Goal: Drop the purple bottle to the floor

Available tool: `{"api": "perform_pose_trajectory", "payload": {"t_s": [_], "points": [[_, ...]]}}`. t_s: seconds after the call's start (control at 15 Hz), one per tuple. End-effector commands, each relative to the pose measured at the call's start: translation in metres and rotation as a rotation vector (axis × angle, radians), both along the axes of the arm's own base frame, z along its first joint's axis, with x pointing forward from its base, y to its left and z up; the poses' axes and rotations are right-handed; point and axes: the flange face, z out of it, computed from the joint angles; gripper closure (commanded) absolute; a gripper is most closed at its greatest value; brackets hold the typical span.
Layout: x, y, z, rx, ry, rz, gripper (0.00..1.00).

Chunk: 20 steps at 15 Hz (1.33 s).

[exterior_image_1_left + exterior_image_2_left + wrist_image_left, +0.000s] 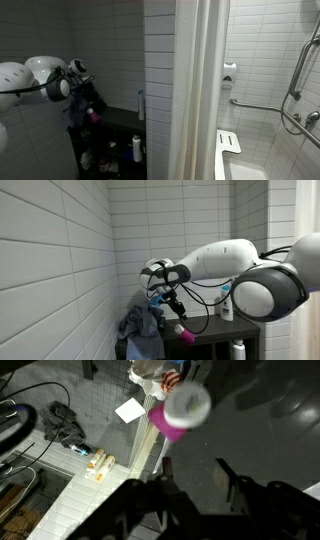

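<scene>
- Purple bottle is outside your gripper: in the wrist view its magenta body shows beyond the fingertips, white cap pointing toward the wrist.
- In an exterior view the bottle shows as a pink tip just below the gripper, near the dark tabletop.
- Your gripper looks about half open, with empty space between the fingers.
- The wrist view looks past the bottle to tiled floor, where cables and a sheet of paper lie, so the bottle seems to be near the tabletop's edge.
- Expect a small, light, rigid plastic bottle with a smooth, probably slippery wall. The body is the right place to hold; the cap end would roll.
- Being light and stiff, it may bounce or roll among the cables if it falls.
- Other bottles stand on the lower shelf, apart from this one.
</scene>
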Motion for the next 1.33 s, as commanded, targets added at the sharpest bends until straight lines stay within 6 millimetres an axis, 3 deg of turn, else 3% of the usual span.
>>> {"api": "perform_pose_trajectory", "payload": {"t_s": [0.0, 0.4, 0.87, 0.93, 1.0, 1.07, 1.13, 1.27], "points": [[0.004, -0.006, 0.022, 0.085, 0.015, 0.005, 0.78], [0.008, -0.009, 0.041, 0.201, 0.02, -0.002, 0.78], [0.016, 0.02, 0.09, 0.568, -0.047, 0.095, 0.78], [0.018, 0.023, 0.098, 0.616, -0.064, 0.114, 0.69], [0.02, 0.025, 0.106, 0.662, -0.082, 0.138, 0.45], [0.022, 0.027, 0.113, 0.706, -0.1, 0.161, 0.31], [0.024, 0.029, 0.12, 0.75, -0.117, 0.189, 0.31], [0.027, 0.029, 0.132, 0.814, -0.143, 0.24, 0.21]]}}
